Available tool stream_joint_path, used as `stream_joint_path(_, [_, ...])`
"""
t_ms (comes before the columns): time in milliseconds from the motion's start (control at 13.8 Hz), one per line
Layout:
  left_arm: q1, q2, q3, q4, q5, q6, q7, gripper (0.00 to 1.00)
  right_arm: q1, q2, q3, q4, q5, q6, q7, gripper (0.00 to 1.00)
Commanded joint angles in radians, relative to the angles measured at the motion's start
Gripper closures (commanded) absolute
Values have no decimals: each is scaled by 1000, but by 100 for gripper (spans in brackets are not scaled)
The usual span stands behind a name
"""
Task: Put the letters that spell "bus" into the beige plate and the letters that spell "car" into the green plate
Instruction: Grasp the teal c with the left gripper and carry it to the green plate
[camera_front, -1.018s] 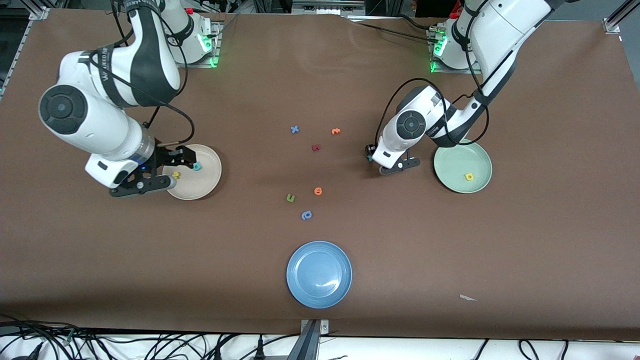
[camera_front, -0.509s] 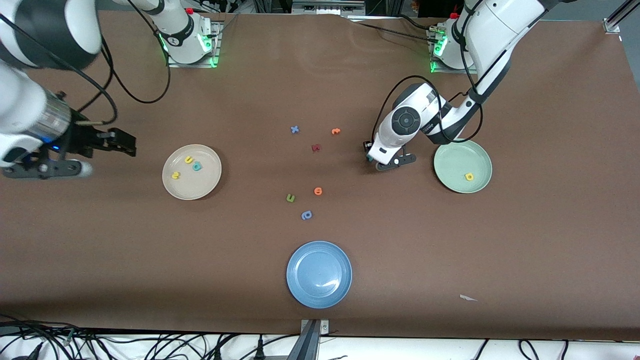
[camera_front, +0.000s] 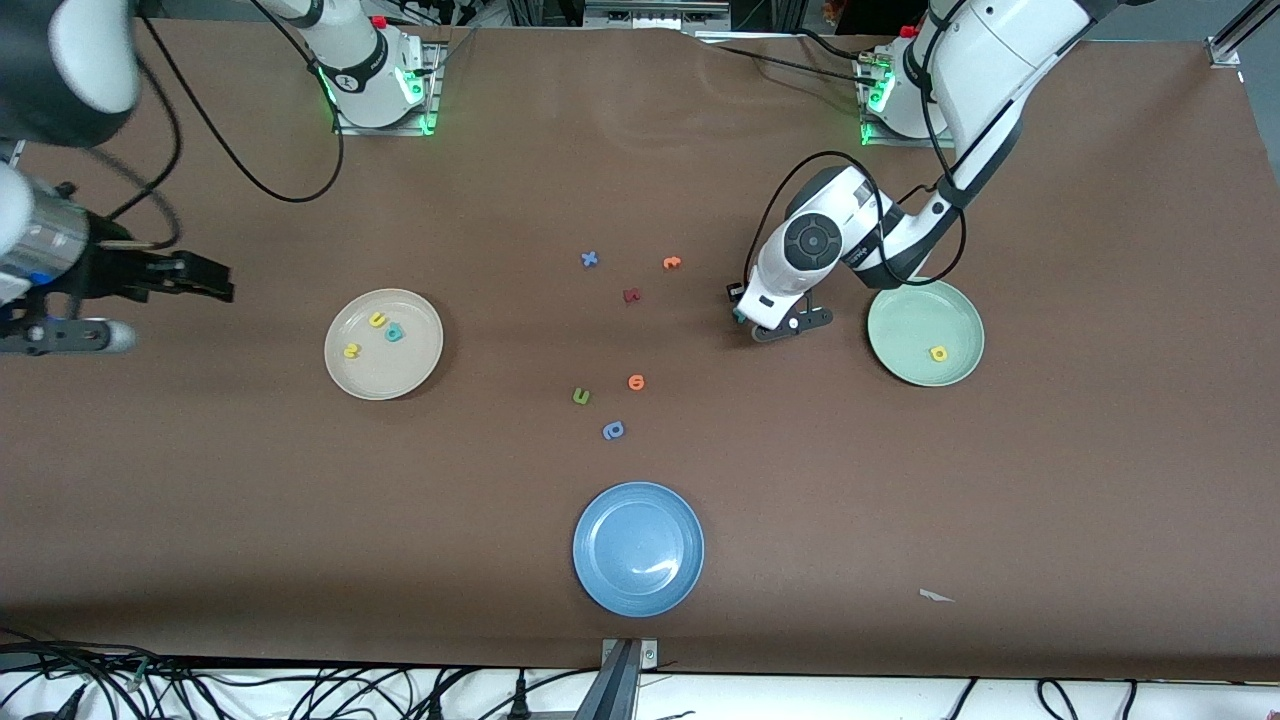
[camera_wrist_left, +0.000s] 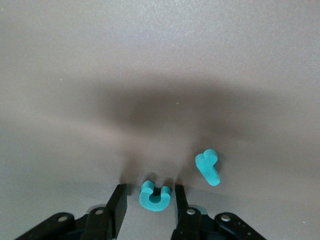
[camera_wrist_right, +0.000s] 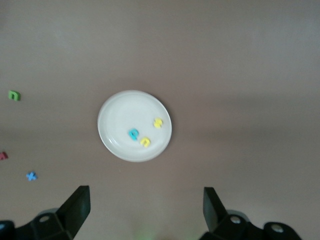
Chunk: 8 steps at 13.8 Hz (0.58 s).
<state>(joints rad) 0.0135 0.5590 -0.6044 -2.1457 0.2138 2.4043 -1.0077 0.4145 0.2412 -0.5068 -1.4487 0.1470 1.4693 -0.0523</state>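
The right gripper (camera_front: 215, 290) has pulled away from the round cream-beige plate (camera_front: 415, 365), jaws wide, leaving the teal b (camera_front: 394, 334), yellow u (camera_front: 377, 319) and yellow s (camera_front: 351, 351) in it: "bus" looks finished. The left gripper (camera_wrist_left: 148, 202), low on the bench at nine o'clock of the pale sage-green plate (camera_front: 905, 330) holding the yellow foam a (camera_front: 938, 353), is narrowing its jaws around the teal foam c (camera_wrist_left: 155, 195), not yet gripping; the teal foam r (camera_wrist_left: 208, 166) lies just beside.

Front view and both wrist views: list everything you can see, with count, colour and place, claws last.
beige plate: one, toward the right arm's end; holds a teal b, a yellow u and a yellow s.
green plate: one, toward the left arm's end; holds a yellow a.
blue plate: one, nearest the front camera.
teal c: one, on the table between the left claw's fingers.
teal r: one, beside the c.
loose letters: six, mid-table; two blue, two orange, one dark red, one green.
left claw: down at the c, not yet shut on it.
right claw: open, raised off the beige plate.
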Motion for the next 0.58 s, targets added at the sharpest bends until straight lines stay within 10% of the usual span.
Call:
stream_joint_path(0, [-4,-11,6,-10,10,10,-8,66,-138,-253,167,-305,-62,109,11,0])
stream_joint_path(509, [8,-20,5,0,12,0,9,94,-426,-268,473,-159,-159,86,-14,0])
